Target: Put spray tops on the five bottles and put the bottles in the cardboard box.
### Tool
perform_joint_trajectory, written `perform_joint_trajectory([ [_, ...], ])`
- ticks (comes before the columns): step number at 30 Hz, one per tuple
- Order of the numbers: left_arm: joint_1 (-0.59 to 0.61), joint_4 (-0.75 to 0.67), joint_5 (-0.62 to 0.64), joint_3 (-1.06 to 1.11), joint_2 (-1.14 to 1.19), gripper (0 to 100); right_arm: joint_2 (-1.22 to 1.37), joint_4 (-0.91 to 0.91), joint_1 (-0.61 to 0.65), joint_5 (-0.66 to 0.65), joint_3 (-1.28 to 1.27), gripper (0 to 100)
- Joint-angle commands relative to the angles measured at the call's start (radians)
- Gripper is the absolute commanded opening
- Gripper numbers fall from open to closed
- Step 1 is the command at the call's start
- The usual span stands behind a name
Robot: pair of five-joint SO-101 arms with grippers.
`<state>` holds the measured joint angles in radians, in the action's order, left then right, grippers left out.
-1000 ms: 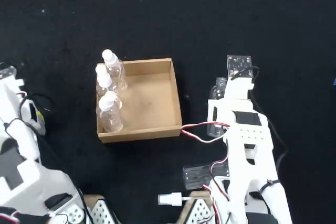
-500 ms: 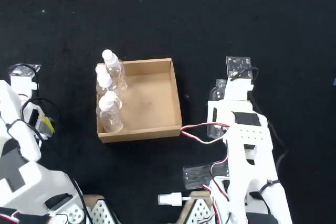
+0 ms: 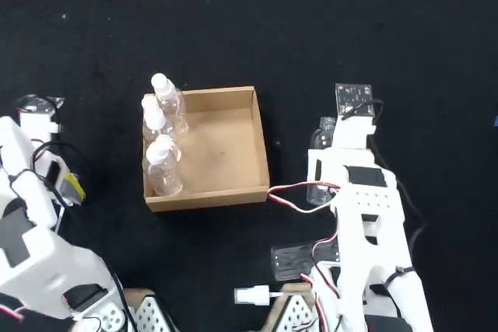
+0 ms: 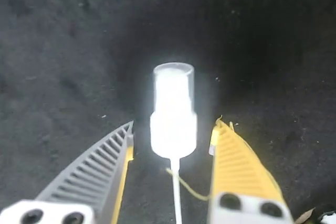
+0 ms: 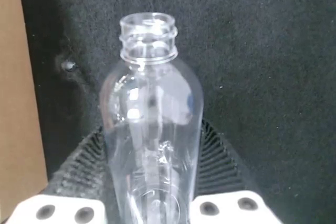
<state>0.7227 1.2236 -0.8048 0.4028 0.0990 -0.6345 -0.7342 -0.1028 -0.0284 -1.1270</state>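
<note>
**Q.** Left wrist view: how do the fingers stand?
**A.** Your left fingers (image 4: 113,171), one grey and one yellow, are parted and grip nothing. A spray top (image 4: 173,108) sits between them, with a narrow gap on either side and the black desk (image 4: 63,35) all around. Its clear cap points out past the fingertips. Its dip tube (image 4: 176,198) runs back between the fingers.

**Q.** Right wrist view?
**A.** Your right fingers (image 5: 215,150), black and ribbed, are closed on a clear bottle (image 5: 149,87) and press its lower body from both sides. The bottle is tipped well over, with its open neck out past the fingertips. A wall of the cardboard box (image 5: 10,103) is near, off to one side of the fingers. Whether the bottle's base rests on the desk cannot be told.

**Q.** High view?
**A.** The box lies between your two sets of fingers, nearer the right ones. Three capped bottles (image 3: 162,162) stand in a row inside it, against the wall farthest from the right fingers. Another spray top (image 3: 253,295) lies on the desk well behind the right fingers, beside the base of your right arm (image 3: 362,207). Your left arm (image 3: 31,192) is on the box's other side, its fingers well apart from the box.
</note>
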Motion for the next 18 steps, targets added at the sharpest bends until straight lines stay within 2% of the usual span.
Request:
perform_joint_trajectory([
  [1,-0.039,-0.009,-0.006,-0.036,0.014,21,0.001,0.028,0.02,-0.006,0.004,1.1],
  [13,-0.05,-0.064,-0.003,-0.019,0.025,21,-0.001,0.028,0.02,-0.006,0.004,1.1],
  [18,-0.047,-0.032,-0.006,-0.015,0.023,2,-0.001,0.028,0.02,-0.006,0.004,1.1],
])
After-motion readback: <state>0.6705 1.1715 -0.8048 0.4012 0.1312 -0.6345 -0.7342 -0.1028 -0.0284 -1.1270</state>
